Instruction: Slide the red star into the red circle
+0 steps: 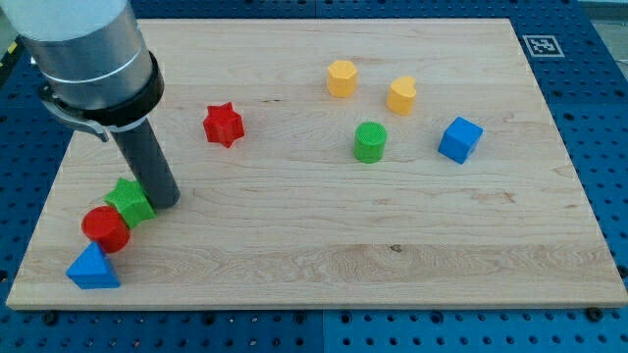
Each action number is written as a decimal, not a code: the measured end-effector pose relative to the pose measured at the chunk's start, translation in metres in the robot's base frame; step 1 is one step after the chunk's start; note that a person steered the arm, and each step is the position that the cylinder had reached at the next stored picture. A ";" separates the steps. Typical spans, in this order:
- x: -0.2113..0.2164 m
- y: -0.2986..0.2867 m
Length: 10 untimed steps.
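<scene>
1. While my tip [165, 204] rested on the wooden board [324, 255] just right of the green star [129, 201], apparently touching it, the red star [223, 125] sat well apart, toward the view's top and right of the rod.
2. I carried no fingers or jaws at all, only the bare rod, so nothing was held.
3. The red circle [105, 228] lay low at the view's left, touching the green star and just above the blue triangle [93, 268].
4. The red star looked small, rigid and light, likely to slide easily on the smooth wood.
5. Its points would probably make it spin under an off-centre shove, so I judged contact best on its upper-right side, in line with the circle.
6. The green star crowded the circle's upper side and could get knocked.
</scene>
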<state>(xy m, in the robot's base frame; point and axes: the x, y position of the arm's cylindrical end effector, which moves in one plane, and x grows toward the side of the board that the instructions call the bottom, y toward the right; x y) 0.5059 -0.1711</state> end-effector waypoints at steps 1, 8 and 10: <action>-0.045 -0.012; -0.066 0.110; -0.006 0.166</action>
<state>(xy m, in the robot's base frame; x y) 0.4999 -0.0053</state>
